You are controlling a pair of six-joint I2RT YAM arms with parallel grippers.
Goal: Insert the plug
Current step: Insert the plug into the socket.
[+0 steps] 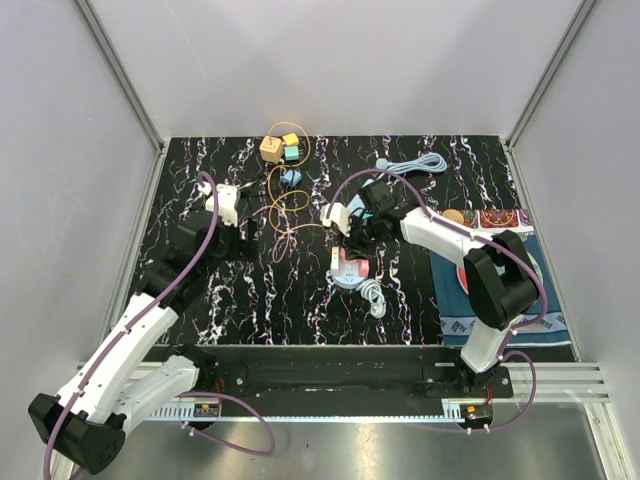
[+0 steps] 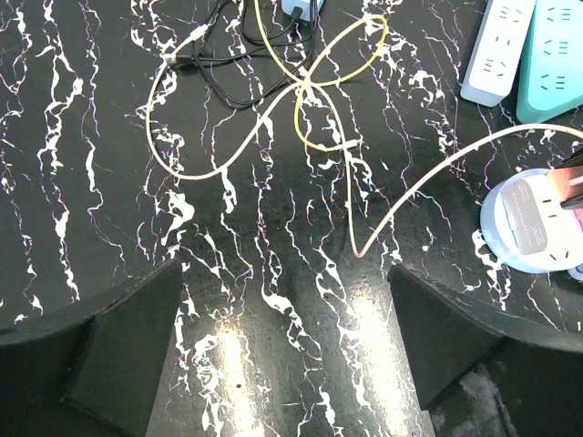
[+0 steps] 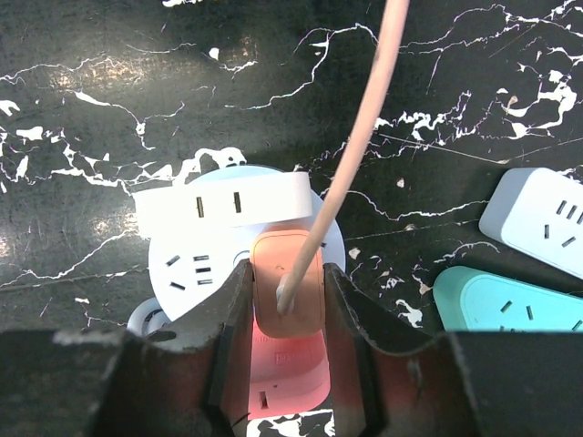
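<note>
While the black marbled table (image 1: 250, 290) fills the top view, the round white socket hub (image 1: 350, 272) near its middle is the mark for everything else. The right arm (image 1: 440, 232) reaches in from the hub's right and ends directly over it. The left arm (image 1: 130, 340) stretches up the hub's left side, its end well apart from the hub. A blue patterned cloth (image 1: 545, 320) lies to the right of the hub, under the right arm. Seen from the right wrist, a white power strip (image 3: 537, 218) and a teal power strip (image 3: 510, 308) lie just beside the hub, on its right in that view. The right gripper (image 3: 287, 273) is pinching the plug (image 3: 287, 305), a salmon block caught between its 2 fingers (image 3: 228, 309). It holds the plug over the far part of the hub, just below a white band (image 3: 219, 205) with 2 slots; whether the pins sit in a socket I cannot tell. A pale pink cable (image 3: 360, 146) rises from the plug's top and runs away beyond the hub. The left gripper (image 2: 284, 282) hangs with its 2 fingers spread wide, nothing between them, over bare table to the hub's left. A thin yellow cable (image 2: 303, 88) loops on the table left of the hub, with a black cable (image 2: 182, 62) beside it.
</note>
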